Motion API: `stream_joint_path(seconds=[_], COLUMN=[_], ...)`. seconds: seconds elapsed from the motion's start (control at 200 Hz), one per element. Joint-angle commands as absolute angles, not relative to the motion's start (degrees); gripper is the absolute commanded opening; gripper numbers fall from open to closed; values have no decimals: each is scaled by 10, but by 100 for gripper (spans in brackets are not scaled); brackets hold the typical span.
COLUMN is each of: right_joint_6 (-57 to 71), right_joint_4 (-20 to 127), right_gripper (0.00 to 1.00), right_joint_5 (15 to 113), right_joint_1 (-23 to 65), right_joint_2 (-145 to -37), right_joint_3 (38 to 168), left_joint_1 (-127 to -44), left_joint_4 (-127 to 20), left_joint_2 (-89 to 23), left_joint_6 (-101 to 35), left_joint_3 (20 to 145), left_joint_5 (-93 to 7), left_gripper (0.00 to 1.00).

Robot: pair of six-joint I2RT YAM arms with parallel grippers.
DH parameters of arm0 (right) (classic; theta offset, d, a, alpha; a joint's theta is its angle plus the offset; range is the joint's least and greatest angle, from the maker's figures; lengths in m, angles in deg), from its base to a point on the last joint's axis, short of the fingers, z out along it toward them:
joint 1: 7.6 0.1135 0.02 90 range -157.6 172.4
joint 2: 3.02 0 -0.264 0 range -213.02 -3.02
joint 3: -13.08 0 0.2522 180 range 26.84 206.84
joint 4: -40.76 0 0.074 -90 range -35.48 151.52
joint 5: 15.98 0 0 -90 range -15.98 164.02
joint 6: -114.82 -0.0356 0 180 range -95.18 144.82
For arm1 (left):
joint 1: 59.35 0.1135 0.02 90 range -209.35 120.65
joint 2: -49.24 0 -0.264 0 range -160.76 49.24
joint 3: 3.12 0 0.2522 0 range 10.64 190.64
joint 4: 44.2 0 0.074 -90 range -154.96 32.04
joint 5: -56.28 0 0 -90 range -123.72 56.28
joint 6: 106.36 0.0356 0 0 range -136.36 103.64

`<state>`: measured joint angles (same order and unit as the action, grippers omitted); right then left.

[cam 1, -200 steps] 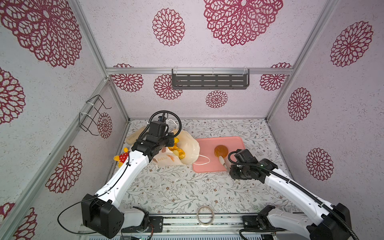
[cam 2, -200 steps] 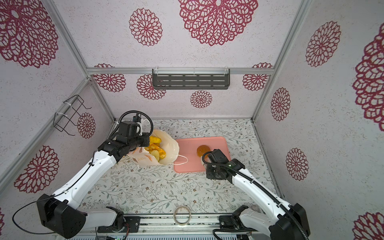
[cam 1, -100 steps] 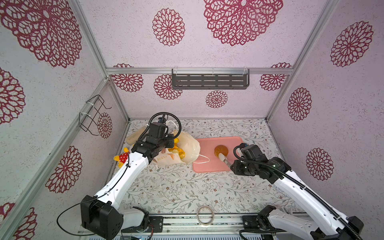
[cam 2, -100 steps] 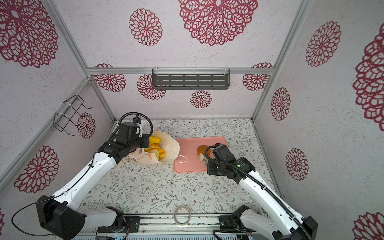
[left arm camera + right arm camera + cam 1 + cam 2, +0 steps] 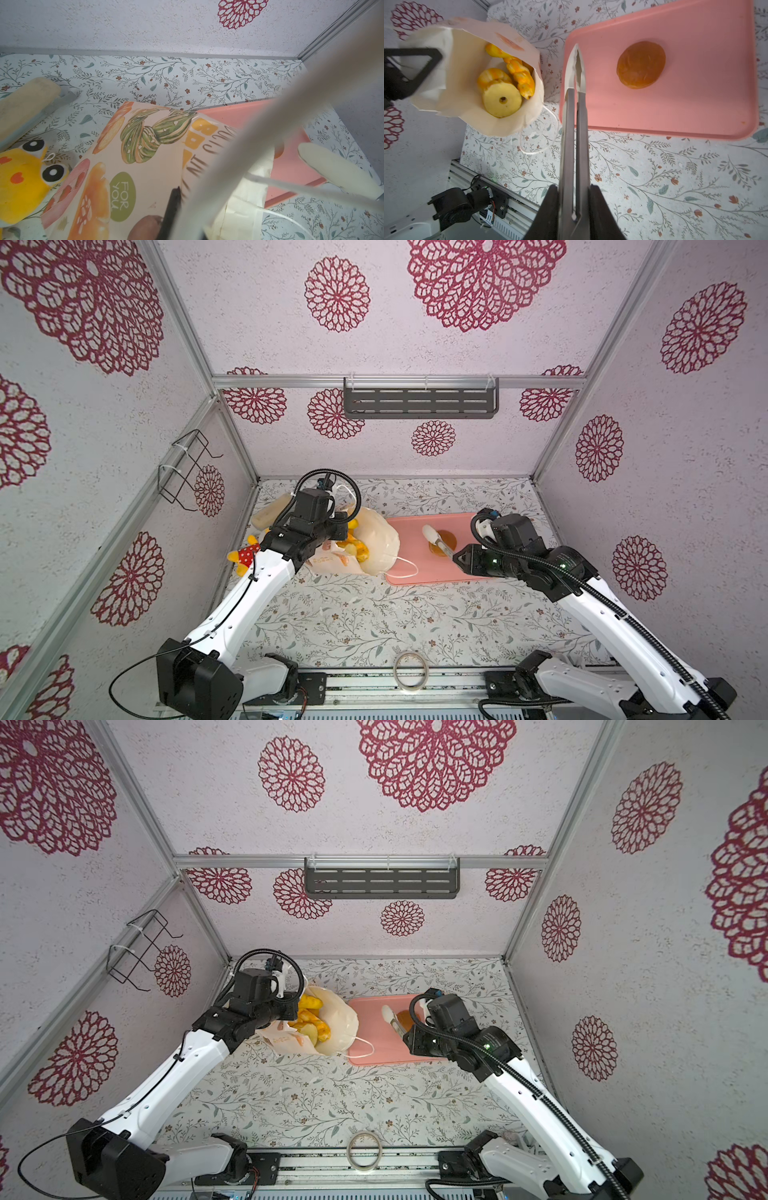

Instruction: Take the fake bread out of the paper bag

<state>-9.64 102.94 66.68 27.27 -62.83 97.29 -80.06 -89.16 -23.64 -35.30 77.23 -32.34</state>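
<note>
Bread (image 5: 504,83) lying inside bag (image 5: 452,62); bun (image 5: 641,64) sitting on tray (image 5: 695,114); left gripper (image 5: 286,1011) pinching bag rim; right gripper (image 5: 574,199) clamping tongs (image 5: 574,104), tips narrow, empty, near bun.

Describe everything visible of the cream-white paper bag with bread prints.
The cream-white paper bag is crumpled, printed with orange-brown breads and lettering, with white cord handles. Its mouth gapes open, showing glossy yellow toy breads inside. It sits on the floral table beside the flat pink tray, the left gripper shut on its rim; a yellow plush toy lies near its printed side.
</note>
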Motion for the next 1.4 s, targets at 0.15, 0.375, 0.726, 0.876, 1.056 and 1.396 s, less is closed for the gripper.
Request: stream_joint_path(seconds=[0.15,0.375,0.726,0.876,1.056,1.396], right_joint_6=[-86,-117,-173,-191,-209,-262], right_joint_4=[1025,985,908,869,839,722], right_gripper=[12,18,24,29,35,35], right_joint_5=[602,525,520,520,520,522], right_joint_1=[270,274,333,350,360,366], right_joint_2=[-614,-591,-579,-592,-601,-627], right_joint_3=[1047,1014,951,933,914,840], left_joint_1=[-797,-797,-797,-797,-797,-797], left_joint_4=[-890,-897,-912,-920,-917,-906], left_joint_2=[-229,-240,-248,-243,-230,-215], left_joint_6=[-323,-312,-292,-287,-272,-275], left_joint_3=[769,783,794,792,781,765], left_joint_5=[-357,-367,-373,-372,-376,-402], left_gripper=[0,0,0,0,0,0])
